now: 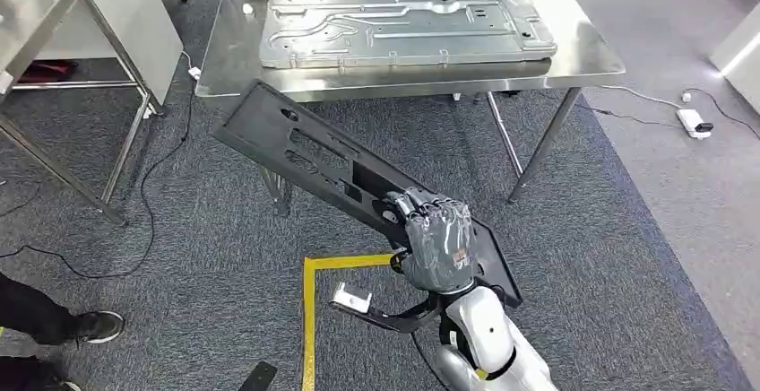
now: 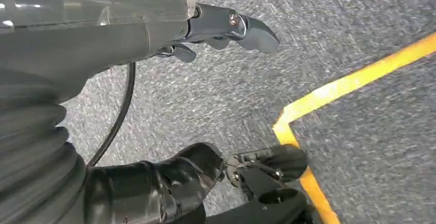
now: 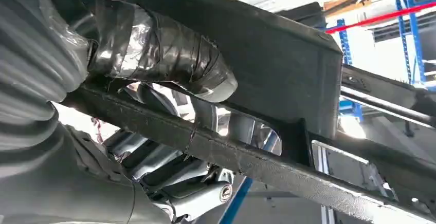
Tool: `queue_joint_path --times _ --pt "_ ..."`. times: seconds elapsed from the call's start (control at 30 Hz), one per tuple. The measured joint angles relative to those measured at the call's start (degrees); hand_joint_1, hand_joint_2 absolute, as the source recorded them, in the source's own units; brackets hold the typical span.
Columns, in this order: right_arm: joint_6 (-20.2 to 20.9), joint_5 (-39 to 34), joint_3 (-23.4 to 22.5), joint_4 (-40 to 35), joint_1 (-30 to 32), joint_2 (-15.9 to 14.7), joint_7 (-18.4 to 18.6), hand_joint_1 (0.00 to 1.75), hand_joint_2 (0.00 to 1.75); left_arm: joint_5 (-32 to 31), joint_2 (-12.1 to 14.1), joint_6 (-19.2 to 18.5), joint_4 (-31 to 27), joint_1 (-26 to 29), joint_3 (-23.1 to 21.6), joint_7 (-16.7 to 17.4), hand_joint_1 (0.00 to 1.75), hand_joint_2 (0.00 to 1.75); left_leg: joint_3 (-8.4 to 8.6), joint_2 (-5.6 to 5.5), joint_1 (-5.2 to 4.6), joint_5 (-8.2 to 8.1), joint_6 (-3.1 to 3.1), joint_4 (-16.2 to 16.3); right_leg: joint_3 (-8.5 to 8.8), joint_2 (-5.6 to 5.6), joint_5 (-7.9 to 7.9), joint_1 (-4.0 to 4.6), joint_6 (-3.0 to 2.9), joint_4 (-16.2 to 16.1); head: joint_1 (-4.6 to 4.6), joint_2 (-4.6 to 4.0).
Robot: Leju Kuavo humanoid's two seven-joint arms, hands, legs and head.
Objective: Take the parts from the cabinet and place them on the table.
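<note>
Black plastic panel [image 1: 358, 176], long and flat, rides tilted in the right hand [image 1: 436, 240], which grips it near its lower end; its far corner points toward 11 o'clock, just short of the steel table [image 1: 587, 55]. Right wrist view confirms it: taped thumb over the panel's rim, fingers [image 3: 169, 162] wrapped below. Left hand [image 2: 205, 106] hangs over the carpet w/ nothing in it, thumb and fingers apart.

Judgement: carry phase, drop-off not yet done. To do it well, level the panel, lift the leading corner above the table edge, then slide it on flat.

Watch-outs: a big metal sheet part [image 1: 403, 28] already takes most of the tabletop at 12 o'clock, so room is tight, prob. stack or go alongside. A person's shoe [image 1: 94, 325] sits at 8 o'clock, yellow floor tape [image 1: 309, 319] underfoot, a power strip [image 1: 695, 122] at 2 o'clock.
</note>
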Motion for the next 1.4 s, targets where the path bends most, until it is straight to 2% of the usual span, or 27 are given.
queue_joint_path --times 0.03,0.07,0.1,0.2,0.27,0.37,0.4,0.43,0.47,0.53,0.57,0.6,0.67,0.77,0.8,0.87,0.9,0.93,0.97,1.03,1.07,1.1,1.2,1.27,1.3,1.33,1.4 --pt "0.0 -0.09 0.02 -0.02 -0.05 0.0 -0.09 1.75 1.75 -0.02 -0.04 -0.02 -0.02 -0.03 -0.04 0.0 0.0 1.75 0.64 -0.04 0.07 -0.63 -0.33 0.15 2.1 -0.19 2.99 -0.06 -0.1 -5.54 0.0 0.0" --pt "0.02 -0.26 0.04 0.02 -0.08 0.0 -0.11 1.75 1.75 0.0 -0.04 -0.02 0.0 -0.04 -0.04 0.0 0.0 1.75 0.76 -0.05 -0.18 -0.96 -0.76 0.11 2.78 -0.23 1.62 0.31 -0.18 -6.06 0.09 0.0" --pt "0.0 -0.33 0.09 -0.07 -0.15 0.02 -0.28 1.75 1.75 0.0 -0.07 0.0 -0.02 -0.2 -0.07 -0.02 0.0 1.75 0.69 -0.12 -0.29 -1.29 -1.25 0.44 3.43 -0.12 1.33 0.55 -0.6 -7.73 0.06 0.0" --pt "0.0 -0.66 0.17 -0.02 -0.1 0.0 -0.24 1.75 1.75 0.02 -0.07 0.04 -0.02 -0.26 -0.07 0.0 0.0 1.75 1.18 0.09 -0.18 -1.44 -2.09 -0.31 3.45 0.12 0.98 0.65 -1.55 -7.48 -0.09 0.0" --pt "0.0 -0.81 0.17 -0.09 -0.13 0.04 -0.28 1.75 1.75 0.17 -0.04 0.13 0.0 -0.29 -0.07 0.02 0.0 1.75 0.48 0.07 -0.05 -2.97 -2.45 2.01 4.46 0.06 0.85 0.26 -2.36 -8.22 -0.19 0.0" --pt "-0.04 -0.5 0.22 -0.11 -0.08 0.09 -0.24 1.75 1.75 0.66 -0.04 0.83 0.0 -0.26 -0.07 0.57 0.0 1.75 -7.13 0.07 -0.06 -8.3 -2.74 15.67 4.95 -0.12 0.23 0.58 -3.24 -8.2 -0.26 0.0" --pt "-0.04 0.13 0.22 -0.11 0.08 0.09 0.02 1.75 1.75 0.61 -0.07 1.58 0.0 -0.09 -0.07 0.99 0.0 1.75 -9.35 0.07 -0.06 -8.43 -2.73 18.75 5.14 -0.03 0.0 0.76 -3.35 -8.17 -0.31 0.0" --pt "-0.04 0.57 0.22 -0.09 0.2 0.09 0.11 1.75 1.75 0.59 -0.07 2.34 0.0 0.04 -0.07 1.4 0.0 1.75 -9.93 0.07 -0.06 -7.12 -2.62 18.58 5.42 0.1 -0.2 0.85 -3.36 -8.16 -0.26 0.0" --pt "-0.04 0.9 0.22 -0.07 0.25 0.09 0.15 1.75 1.75 0.59 -0.07 3.06 -0.02 0.12 -0.07 1.73 0.0 1.75 -9.26 0.07 -0.09 -4.61 -2.4 15.98 5.84 0.19 -0.48 0.97 -3.36 -8.16 -0.31 0.0" --pt "-0.07 1.29 0.22 -0.07 0.22 0.09 0.28 1.75 1.75 0.52 -0.07 4.02 -0.02 0.08 -0.07 2.21 0.0 1.75 -5.14 0.14 -0.34 2.21 -1.47 5.28 7.0 0.22 -1.16 1.2 -3.25 -8.16 -0.31 0.0" --pt "-0.07 1.33 0.22 -0.07 0.21 0.07 0.31 1.75 1.75 0.44 0.0 4.22 0.0 0.09 -0.07 2.32 0.0 1.75 -4.01 0.55 -0.74 2.68 -0.79 2.4 7.09 0.2 -1.43 1.12 -3.07 -8.19 -0.2 0.0" --pt "-0.15 1.4 0.22 -0.07 0.14 0.04 0.37 1.75 1.75 0.44 0.05 4.37 -0.02 -0.09 -0.07 2.32 0.0 1.75 -3.45 0.74 -1.06 2.47 -0.62 1.28 6.83 0.17 -1.6 1.67 -2.66 -7.77 -0.24 0.0" --pt "-0.22 1.42 0.22 -0.04 0.3 0.02 0.53 1.75 1.75 0.44 0.04 4.42 -0.02 -0.18 -0.07 2.21 0.0 1.75 -3.84 0.45 -1.29 2.22 -0.46 1.3 6.6 -0.07 -1.58 1.25 -2.17 -8.05 -0.24 0.0" --pt "-0.26 1.44 0.22 -0.2 0.2 0.0 0.7 1.75 1.75 0.44 0.02 4.48 -0.02 0.01 -0.09 2.1 0.0 1.75 -2.83 0.18 -0.51 2.62 0.15 -0.13 6.61 -0.25 -2.77 1.41 -1.17 -7.02 -0.17 0.0" --pt "-0.31 1.49 0.22 -0.22 0.04 0.0 0.7 1.75 1.75 0.44 0.0 4.42 0.0 -0.1 -0.09 2.05 0.0 1.75 -2.76 0.17 -0.43 2.63 0.51 -0.2 5.05 -0.19 -4.65 1.29 -0.98 -3.88 0.05 0.0" --pt "-0.33 1.49 0.24 -0.18 0.19 -0.04 0.7 1.75 1.75 0.42 0.0 4.33 0.0 -0.11 -0.13 1.88 0.0 1.75 -2.75 0.09 -0.43 2.46 0.75 -0.18 -0.11 -0.19 -8.69 0.81 -0.44 5.84 0.0 0.0" --pt "-0.33 1.49 0.24 -0.15 0.39 -0.11 0.7 1.75 1.75 0.42 0.0 4.22 0.0 -0.06 -0.13 1.81 0.0 1.75 -2.76 0.0 -0.43 2.39 0.77 -0.14 -2.03 -0.19 -9.35 0.63 -0.21 9.02 0.04 0.0" --pt "-0.31 1.51 0.24 -0.15 0.52 -0.15 0.72 1.75 1.75 0.44 0.0 4.07 0.0 0.02 -0.13 1.68 0.0 1.75 -2.73 -0.16 -0.38 2.33 0.75 -0.09 -2.77 -0.2 -8.59 0.37 0.0 9.62 0.02 0.0" --pt "-0.33 1.51 0.24 -0.13 0.51 -0.2 0.77 1.75 1.75 0.44 0.02 3.89 0.0 0.08 -0.13 1.4 0.0 1.75 -2.66 -0.32 -0.33 2.21 0.64 0.01 -2.17 -0.22 -6.6 0.1 0.16 7.65 0.04 0.0" --pt "-0.33 1.51 0.24 -0.13 0.41 -0.22 0.77 1.75 1.75 0.5 0.02 3.74 0.0 0.02 -0.13 1.2 0.0 1.75 -2.44 -0.81 -0.14 1.69 0.17 0.6 2.41 -0.18 -0.5 -0.35 0.33 -2.57 0.04 0.0" --pt "-0.33 1.51 0.24 -0.13 0.35 -0.24 0.77 1.75 1.75 0.52 0.0 3.72 0.0 0.05 -0.13 1.16 0.0 1.75 -2.5 -0.97 -0.1 1.38 -0.19 0.88 4.05 0.26 0.36 -0.47 0.28 -6.66 0.07 0.0" --pt "-0.33 1.51 0.28 -0.13 0.27 -0.24 0.77 1.75 1.75 0.54 0.0 3.72 0.0 -0.07 -0.15 1.14 0.0 1.75 -2.82 -1.14 -0.47 1.17 -0.6 1.34 4.6 0.47 -0.31 0.01 0.15 -7.63 0.07 0.0" --pt "-0.2 0.63 0.31 -0.09 0.2 -0.28 0.5 1.75 1.75 0.59 0.02 3.54 0.0 0.04 -0.15 1.11 0.0 1.75 -2.77 -1.28 -0.19 1.58 -1.56 0.8 4.5 0.48 -0.16 0.42 -0.74 -7.3 -0.09 0.0" --pt "0.04 -0.28 0.37 -0.11 0.13 -0.24 -0.24 1.75 1.75 0.61 0.04 3.32 0.0 0.02 -0.13 1.11 0.0 1.75 -2.93 -0.8 0.01 0.58 -2.19 1.81 5.1 0.15 0.28 -0.14 -1.7 -8.24 -0.09 0.0" --pt "0.18 -0.48 0.44 -0.11 0.03 -0.2 -0.44 1.75 1.75 0.61 0.04 3.21 0.0 -0.03 -0.13 1.11 0.0 1.75 -4.11 -0.54 -0.05 -1.11 -2.24 4.34 5.18 0.04 0.24 -0.15 -2.23 -8.32 -0.35 0.0" --pt "0.55 -0.7 0.61 -0.09 -0.16 -0.17 -0.57 1.75 1.75 0.59 0.04 3.15 -0.02 -0.09 -0.15 1.14 0.0 1.75 -6.45 -0.49 -0.03 -3.54 -2.36 9.21 5.17 -0.08 0.19 -0.09 -2.38 -8.29 -0.35 0.0" --pt "0.77 -0.87 0.81 0.15 -0.16 -0.2 -0.96 1.75 1.75 0.59 0.07 3.04 0.0 -0.01 -0.15 1.24 0.0 1.75 -10.53 -0.45 -0.03 -6.51 -2.6 17.31 5.18 -0.25 0.11 0.1 -2.5 -8.25 -0.37 0.0"
